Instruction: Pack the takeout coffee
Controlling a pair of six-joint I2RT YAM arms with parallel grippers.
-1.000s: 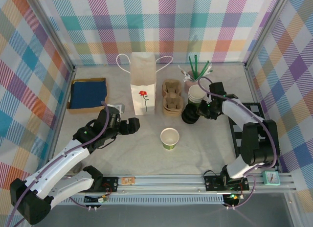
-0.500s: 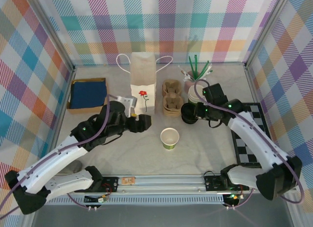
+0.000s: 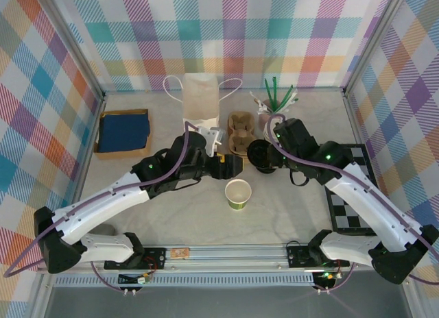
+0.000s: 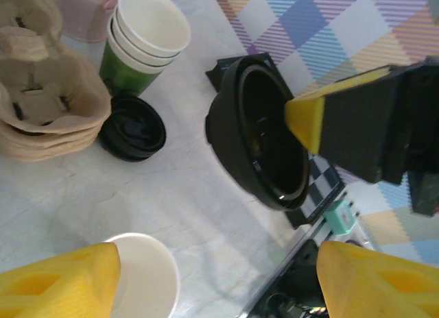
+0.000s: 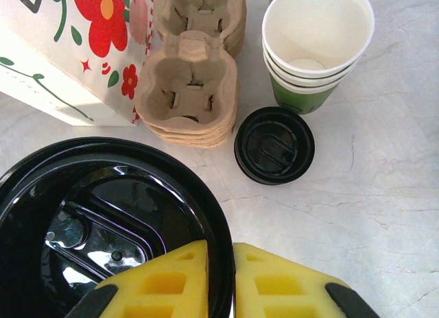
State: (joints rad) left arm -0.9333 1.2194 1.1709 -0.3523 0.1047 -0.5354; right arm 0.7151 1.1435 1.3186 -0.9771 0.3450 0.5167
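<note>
The black plastic lid (image 5: 103, 222) in the right gripper (image 5: 220, 256) is shining smooth and glossy. Just past it, brown cardboard cup trays (image 5: 188, 92) are looking rough, dull.

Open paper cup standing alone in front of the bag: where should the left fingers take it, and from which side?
Take the open paper cup by its green side wall, just under the rim, coming in level from the left with the left fingers. It stands upright and tapers downward, and its mouth is probably best left free for the black lid pinched by the right fingers.
</note>
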